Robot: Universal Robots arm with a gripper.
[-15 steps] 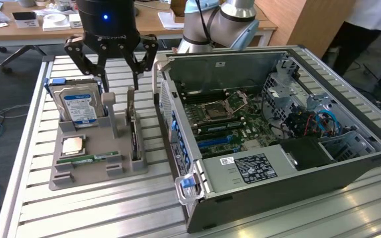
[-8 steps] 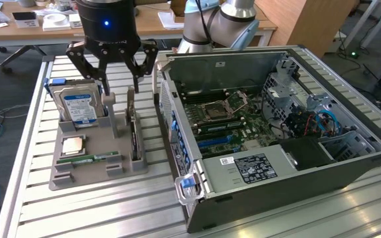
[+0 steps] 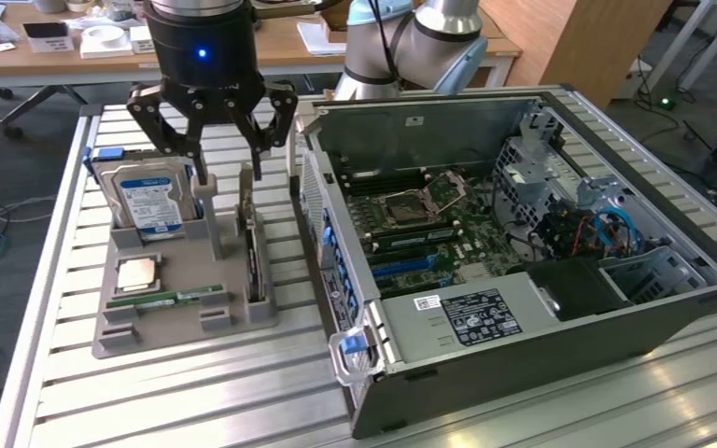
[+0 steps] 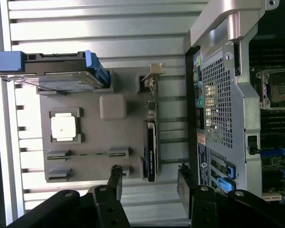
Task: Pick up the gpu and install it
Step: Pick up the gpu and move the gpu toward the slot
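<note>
Above the grey holder [image 3: 160, 329] on the bench [image 3: 147, 401], jaws hang spread and empty over the gpu [image 3: 254, 261], slotted edge-up presumably so they can pinch it.

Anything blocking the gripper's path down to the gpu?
Nothing visible. The gripper hangs open above the gpu, which stands on edge in the grey holder. The hard drive stands in its own slot to the side.
</note>
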